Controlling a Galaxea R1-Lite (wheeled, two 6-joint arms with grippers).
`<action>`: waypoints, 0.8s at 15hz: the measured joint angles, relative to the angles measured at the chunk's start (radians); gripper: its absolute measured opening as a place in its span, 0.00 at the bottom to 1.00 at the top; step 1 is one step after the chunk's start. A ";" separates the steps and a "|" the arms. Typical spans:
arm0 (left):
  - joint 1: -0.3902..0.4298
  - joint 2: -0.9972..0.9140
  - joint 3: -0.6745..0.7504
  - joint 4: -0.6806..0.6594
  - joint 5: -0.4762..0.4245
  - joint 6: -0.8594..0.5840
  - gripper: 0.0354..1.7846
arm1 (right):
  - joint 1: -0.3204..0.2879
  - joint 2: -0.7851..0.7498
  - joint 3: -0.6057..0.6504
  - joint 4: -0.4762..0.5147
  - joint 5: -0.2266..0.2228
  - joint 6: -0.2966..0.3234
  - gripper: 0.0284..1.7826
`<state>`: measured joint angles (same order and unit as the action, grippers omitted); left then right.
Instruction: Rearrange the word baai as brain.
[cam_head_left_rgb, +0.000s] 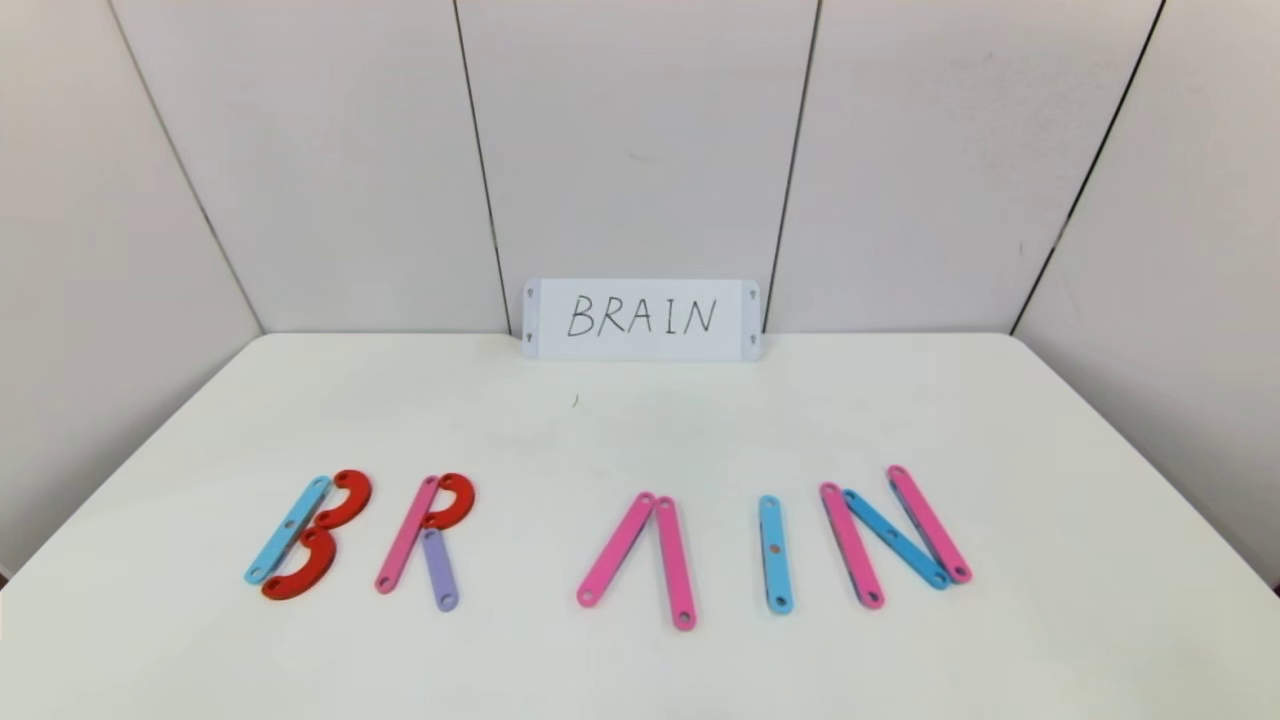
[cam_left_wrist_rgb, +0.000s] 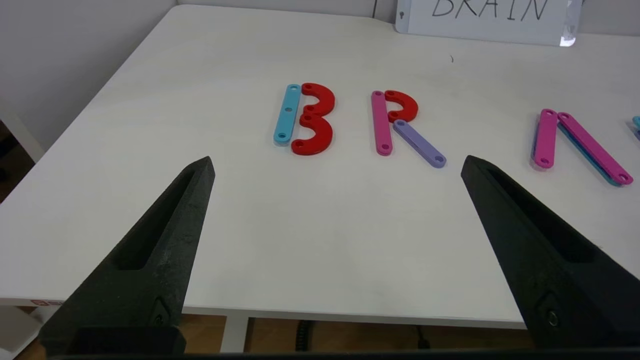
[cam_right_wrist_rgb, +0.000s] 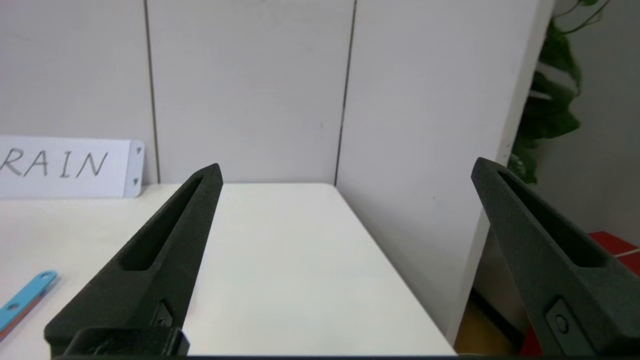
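The word lies in a row across the white table (cam_head_left_rgb: 640, 430). The B (cam_head_left_rgb: 310, 535) is a blue bar with two red arcs. The R (cam_head_left_rgb: 430, 530) has a pink bar, a red arc and a purple leg. Two pink bars (cam_head_left_rgb: 645, 555) lean together as an A without a crossbar. Further right are a blue I (cam_head_left_rgb: 775, 553) and an N (cam_head_left_rgb: 895, 535) of two pink bars and a blue diagonal. Neither gripper shows in the head view. My left gripper (cam_left_wrist_rgb: 336, 162) hangs open and empty near the front edge, facing the B (cam_left_wrist_rgb: 312, 119) and the R (cam_left_wrist_rgb: 400, 107). My right gripper (cam_right_wrist_rgb: 347, 165) is open and empty over the table's right side.
A white card (cam_head_left_rgb: 640, 318) handwritten "BRAIN" leans on the back wall panels. The right wrist view catches the card's end (cam_right_wrist_rgb: 65, 167), a blue bar tip (cam_right_wrist_rgb: 25, 297), the table's right edge beside a wall panel, and a plant beyond.
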<state>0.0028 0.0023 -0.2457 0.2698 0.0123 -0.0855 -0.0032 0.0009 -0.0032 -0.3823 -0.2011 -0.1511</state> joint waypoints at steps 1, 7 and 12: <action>0.000 0.000 0.013 -0.007 -0.007 0.005 0.97 | 0.000 0.000 0.001 0.031 0.017 0.007 0.98; 0.000 0.000 0.095 -0.065 -0.009 0.060 0.97 | 0.000 0.000 0.003 0.128 0.089 0.031 0.98; 0.000 0.000 0.167 -0.226 0.006 0.086 0.97 | 0.000 0.000 0.003 0.065 0.126 0.015 0.98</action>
<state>0.0028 0.0019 -0.0783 0.0440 0.0183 0.0000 -0.0032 0.0004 0.0000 -0.3174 -0.0753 -0.1360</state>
